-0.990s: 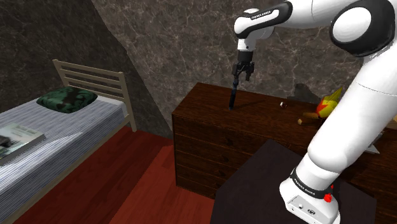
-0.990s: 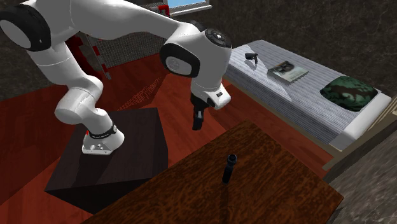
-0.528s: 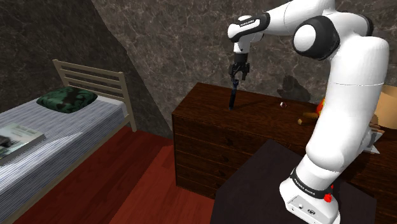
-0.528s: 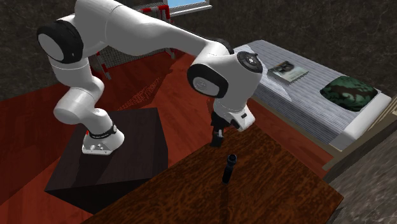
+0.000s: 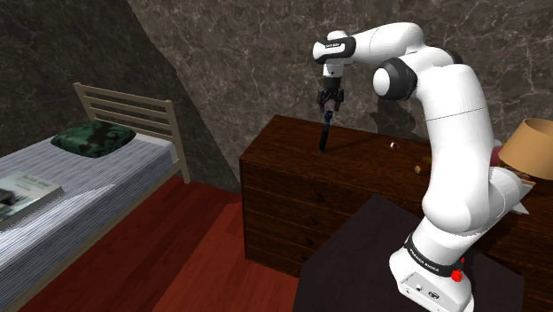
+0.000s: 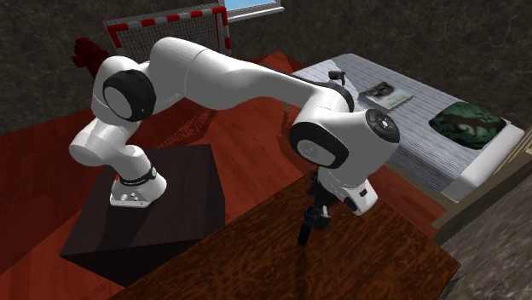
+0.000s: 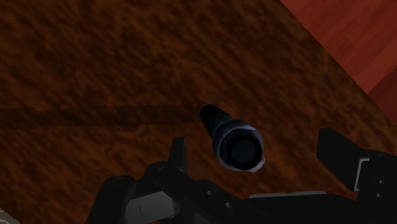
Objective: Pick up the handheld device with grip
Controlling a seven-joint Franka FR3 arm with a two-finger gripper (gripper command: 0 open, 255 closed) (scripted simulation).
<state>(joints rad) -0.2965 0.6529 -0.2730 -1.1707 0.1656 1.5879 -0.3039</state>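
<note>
Wrist view, nearest first: you see the gripper [image 7: 254, 145] with its fingers [image 7: 179, 153] spread apart, neither touching the black flashlight [image 7: 236, 147] between them. The flashlight stands upright on the dark wooden dresser [image 7: 95, 76], round end facing the camera, near the edge that borders the red floor [image 7: 356, 38]. Shoulder view: you find the gripper pointing down, just above the flashlight's top. Farther off, note a bed [image 5: 89, 173] with a green pillow [image 5: 92, 139].

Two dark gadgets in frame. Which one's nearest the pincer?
The upright device on the dresser, right below the open pincer. The other gadget lies far off on the bed.
</note>
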